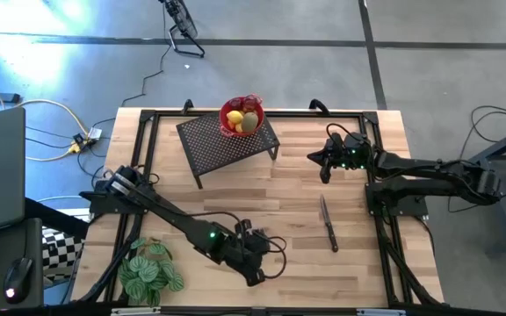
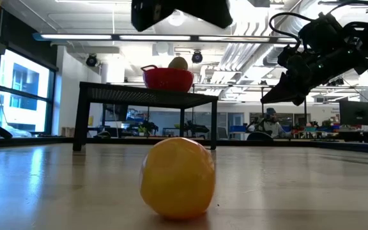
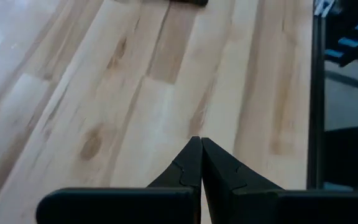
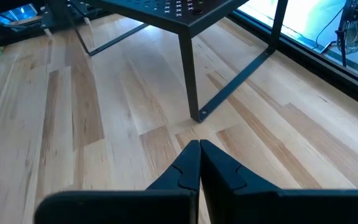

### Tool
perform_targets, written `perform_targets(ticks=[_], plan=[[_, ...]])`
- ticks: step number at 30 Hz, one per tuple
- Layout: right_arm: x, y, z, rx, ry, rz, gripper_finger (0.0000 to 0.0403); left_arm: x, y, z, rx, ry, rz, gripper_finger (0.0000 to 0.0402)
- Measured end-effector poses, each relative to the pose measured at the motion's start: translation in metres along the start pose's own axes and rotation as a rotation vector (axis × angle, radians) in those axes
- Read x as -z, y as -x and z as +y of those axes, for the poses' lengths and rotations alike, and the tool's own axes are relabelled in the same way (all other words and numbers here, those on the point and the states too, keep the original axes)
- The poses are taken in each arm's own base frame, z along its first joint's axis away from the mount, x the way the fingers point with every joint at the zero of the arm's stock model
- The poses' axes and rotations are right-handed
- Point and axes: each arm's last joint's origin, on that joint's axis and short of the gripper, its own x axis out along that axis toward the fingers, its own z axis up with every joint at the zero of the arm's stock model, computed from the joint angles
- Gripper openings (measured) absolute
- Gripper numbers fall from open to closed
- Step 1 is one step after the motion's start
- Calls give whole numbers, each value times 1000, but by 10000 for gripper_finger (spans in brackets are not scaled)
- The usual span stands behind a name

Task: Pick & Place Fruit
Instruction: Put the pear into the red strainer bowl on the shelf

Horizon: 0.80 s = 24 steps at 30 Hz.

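Observation:
A yellow rounded fruit [image 2: 177,177] rests on the wooden table close to the low camera; in the high view it is hidden. More fruit [image 1: 242,120], yellow, olive and red pieces, lies in a red bowl [image 2: 167,78] on a black perforated stand [image 1: 227,139]. My left gripper [image 3: 201,140] is shut over bare table near the near edge [image 1: 279,245]; the low view shows only its dark body at the top. My right gripper [image 4: 199,143] is shut and raised right of the stand [image 1: 321,167], pointing at the foot of one stand leg [image 4: 199,116].
A knife [image 1: 328,224] lies on the table between the two arms, right of centre. A green leafy plant [image 1: 148,269] sits at the near left corner. A black frame [image 1: 379,219] runs around the table. People and desks show in the room beyond.

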Motion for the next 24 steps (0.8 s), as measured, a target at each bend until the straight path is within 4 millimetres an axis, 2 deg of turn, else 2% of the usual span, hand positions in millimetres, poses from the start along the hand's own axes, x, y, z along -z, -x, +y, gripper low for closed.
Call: perform_targets(ticks=[3,9,12,24], plan=[[0,0,0,0,0,0,2,4,-3,2,-47,-22,56,0],[0,0,0,0,0,1,2,2,-13,-7,-4,-16,45,0],[0,0,0,0,0,0,2,4,-13,-6,6,-63,67,0],[2,0,0,5,-3,21,2,1,-13,-8,27,-61,48,0]])
